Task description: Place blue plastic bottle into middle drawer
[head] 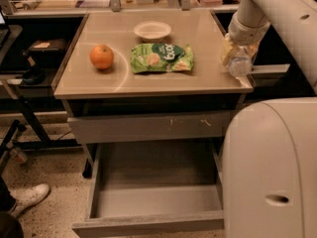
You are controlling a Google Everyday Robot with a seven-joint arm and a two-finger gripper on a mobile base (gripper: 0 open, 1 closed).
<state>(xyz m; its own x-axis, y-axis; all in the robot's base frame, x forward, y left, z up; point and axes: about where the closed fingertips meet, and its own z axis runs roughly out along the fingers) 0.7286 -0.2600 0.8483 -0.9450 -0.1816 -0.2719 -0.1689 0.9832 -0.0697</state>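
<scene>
— Gripper position?
— At the table's right edge, directly over the blue plastic bottle. It had gripped the bottle.
— Middle drawer?
— It stood open below the scratched drawer front. An orange, snack bag and bowl sat on the table.

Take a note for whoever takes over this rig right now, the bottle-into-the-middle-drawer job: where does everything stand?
Gripper: at the right edge of the tabletop, right at the blue plastic bottle; it has gripped the bottle.
Middle drawer: pulled open below the table, bottle not in it.
Done: drawer open, gripper at the bottle.
Left: carry the bottle down into the drawer, release.
</scene>
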